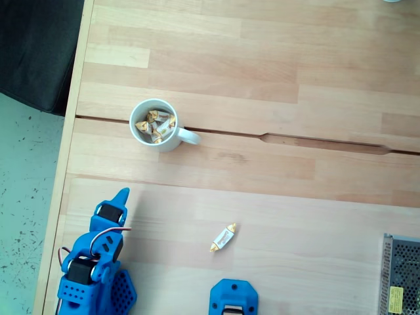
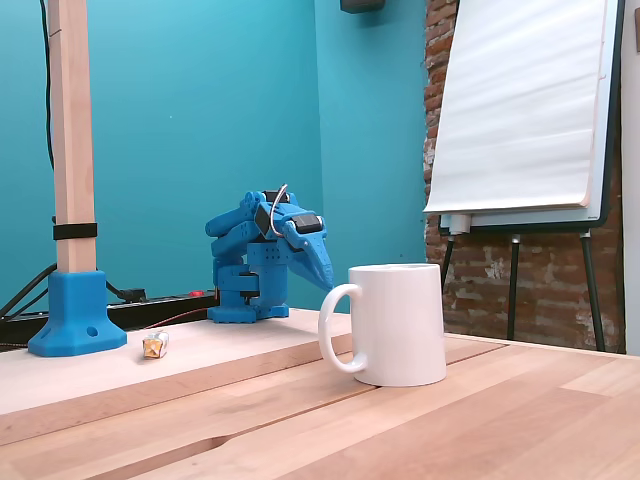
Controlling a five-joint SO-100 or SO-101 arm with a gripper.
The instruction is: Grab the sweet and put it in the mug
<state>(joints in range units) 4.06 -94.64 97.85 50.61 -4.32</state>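
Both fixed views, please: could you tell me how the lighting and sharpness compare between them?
In the fixed view from above, light is even and soft, the mug throws barely any shadow, and the loose sweet is small but readable. In the low side fixed view, the mug is bright and crisp, while the sweet behind it is tiny and soft.

The gripper (image 1: 123,195) jaws' gap is too small to judge; the power supply (image 1: 401,275) is cut off at the frame's edge.

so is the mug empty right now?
No. In a fixed view from above, the mug already holds several wrapped sweets, while one more sweet lies on the table.
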